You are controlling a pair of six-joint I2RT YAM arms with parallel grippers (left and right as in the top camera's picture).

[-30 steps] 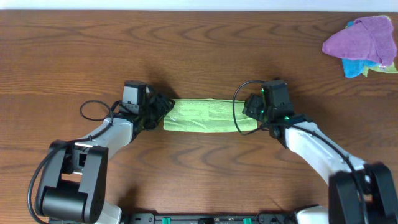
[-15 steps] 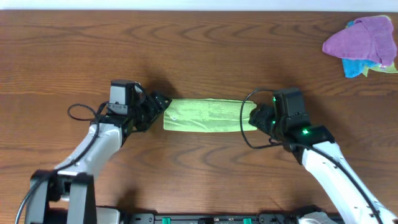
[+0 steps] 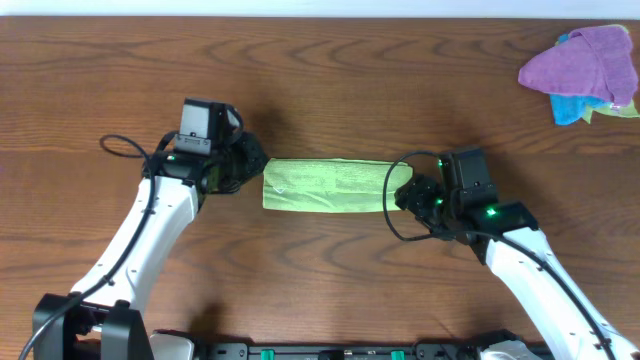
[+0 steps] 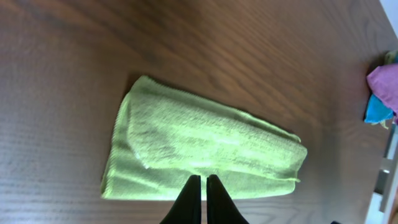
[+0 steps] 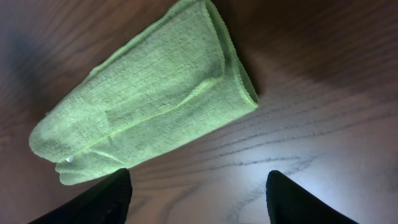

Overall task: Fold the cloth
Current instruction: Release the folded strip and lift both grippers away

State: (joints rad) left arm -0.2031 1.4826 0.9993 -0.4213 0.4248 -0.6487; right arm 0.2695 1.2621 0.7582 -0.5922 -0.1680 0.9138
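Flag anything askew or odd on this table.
The folded lime-green cloth is slightly uneven: its layers' edges do not line up and one end is wider. A purple cloth lies crumpled far aside.

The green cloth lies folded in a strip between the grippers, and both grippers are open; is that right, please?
Not quite: the left gripper is shut, fingers together, as the left wrist view shows. The right gripper is open, and the green cloth does lie folded in a strip between them.

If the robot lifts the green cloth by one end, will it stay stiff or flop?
Probably flop: the green cloth lies in soft folded layers with rounded edges. It looks thin, so it is likely light. Its fuzzy surface probably won't slide easily.
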